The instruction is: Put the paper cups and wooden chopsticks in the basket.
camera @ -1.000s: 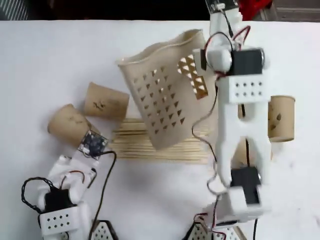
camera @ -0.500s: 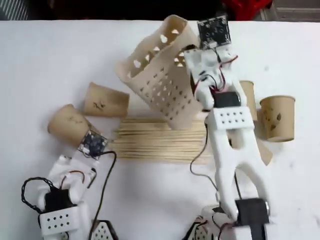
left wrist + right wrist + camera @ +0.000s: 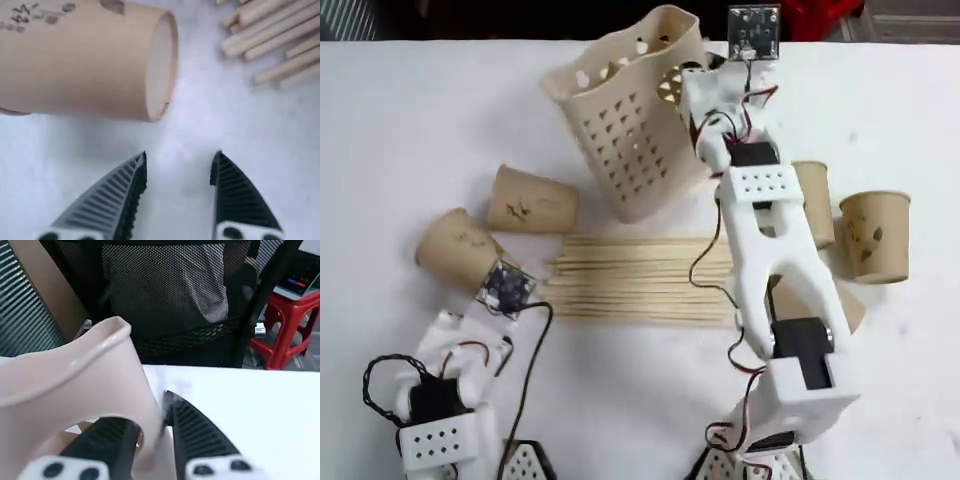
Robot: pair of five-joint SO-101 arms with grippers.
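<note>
The beige perforated basket (image 3: 620,120) hangs tilted near the table's far edge. My right gripper (image 3: 686,88) is shut on its rim, and the basket wall (image 3: 75,375) is pinched between the right gripper (image 3: 159,426) fingers. Wooden chopsticks (image 3: 640,280) lie in a flat bundle mid-table. Two paper cups (image 3: 530,202) (image 3: 460,248) lie on their sides at the left. Two more cups (image 3: 875,235) (image 3: 813,200) are at the right, beside the right arm. My left gripper (image 3: 181,155) is open just short of a lying cup (image 3: 85,60), with chopstick ends (image 3: 270,40) nearby.
A brown shape (image 3: 850,305) is partly hidden under the right arm. Beyond the table's far edge stand a black mesh chair (image 3: 170,290) and a red stool (image 3: 295,325). Loose cables (image 3: 380,385) trail from the left arm at the table's near edge.
The right arm has carried the basket away from the chopsticks toward the far edge, turning it so its opening faces more upward. The left arm has not moved.
</note>
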